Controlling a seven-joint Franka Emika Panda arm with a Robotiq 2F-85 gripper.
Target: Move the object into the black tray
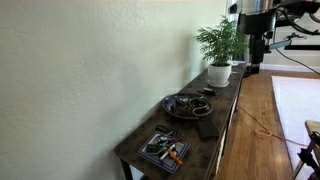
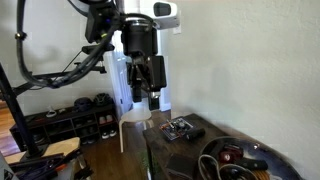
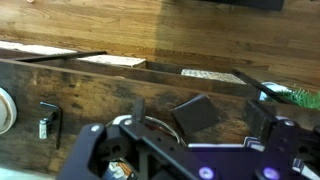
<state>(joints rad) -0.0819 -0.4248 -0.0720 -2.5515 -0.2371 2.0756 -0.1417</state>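
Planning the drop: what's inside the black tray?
The black tray holds small mixed items including an orange item; too small to identify, and the floor beneath them is covered.

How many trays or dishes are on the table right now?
2: the black tray at the table end farthest from the potted plant, and the round dish mid-table between them. Nothing looks hidden.

Items on one long wooden table (image 1: 226, 100), located from the one round dish (image 1: 187, 104). One black tray (image 1: 165, 148) lies nearer the camera than the dish. One flat dark rectangular object (image 1: 207, 128) lies between dish and tray. One potted plant (image 1: 220, 50) stands beyond the dish. One gripper (image 1: 254, 62) hangs beyond the dish, beside the plant.
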